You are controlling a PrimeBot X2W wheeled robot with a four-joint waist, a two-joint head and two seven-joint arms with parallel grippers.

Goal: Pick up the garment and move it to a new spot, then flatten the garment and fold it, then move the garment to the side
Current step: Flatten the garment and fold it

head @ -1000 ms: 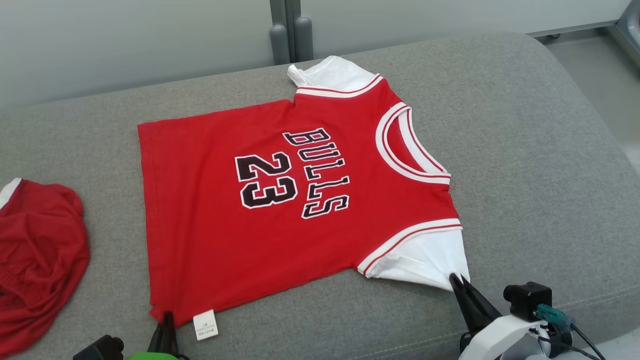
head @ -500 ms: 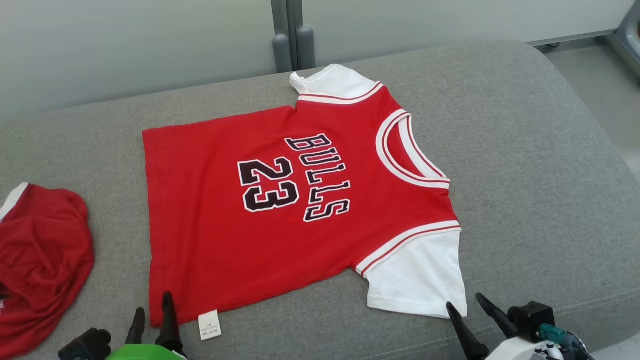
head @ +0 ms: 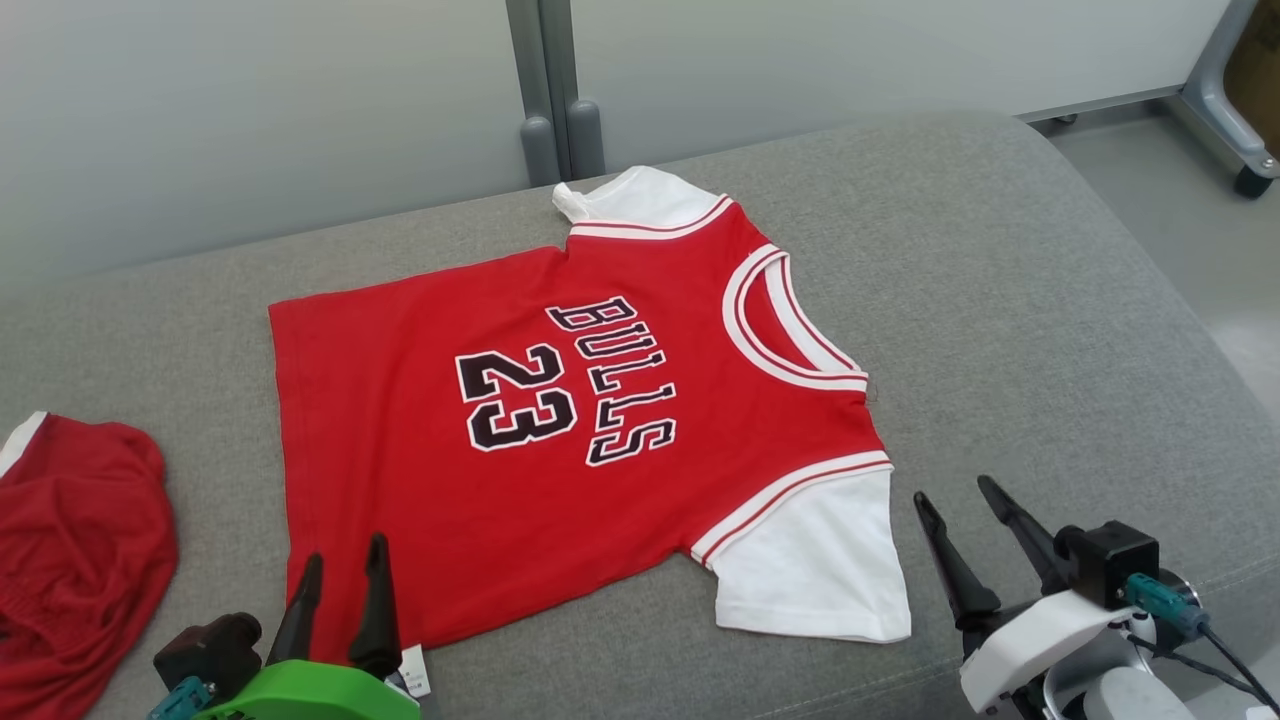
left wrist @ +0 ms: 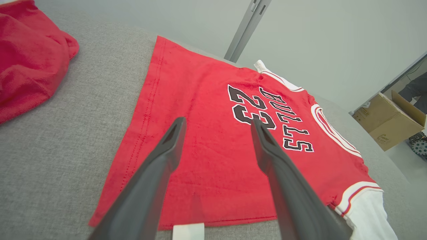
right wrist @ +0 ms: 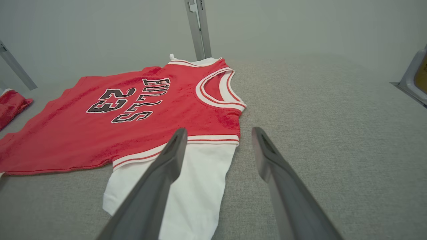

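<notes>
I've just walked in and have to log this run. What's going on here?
A two-armed robot is working on a red Bulls 23 jersey that lies spread flat, front up, on a grey cushion. Both hands are open and hold nothing. The left hand is at the jersey's near bottom corner, and the right hand is just beside the near white sleeve. No fold has been made yet. A second, crumpled red garment lies off to the left.

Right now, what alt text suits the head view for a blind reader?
A red jersey with white sleeves lies flat on a grey cushion. The left pincer and the right pincer, both open, hover near it.
</notes>
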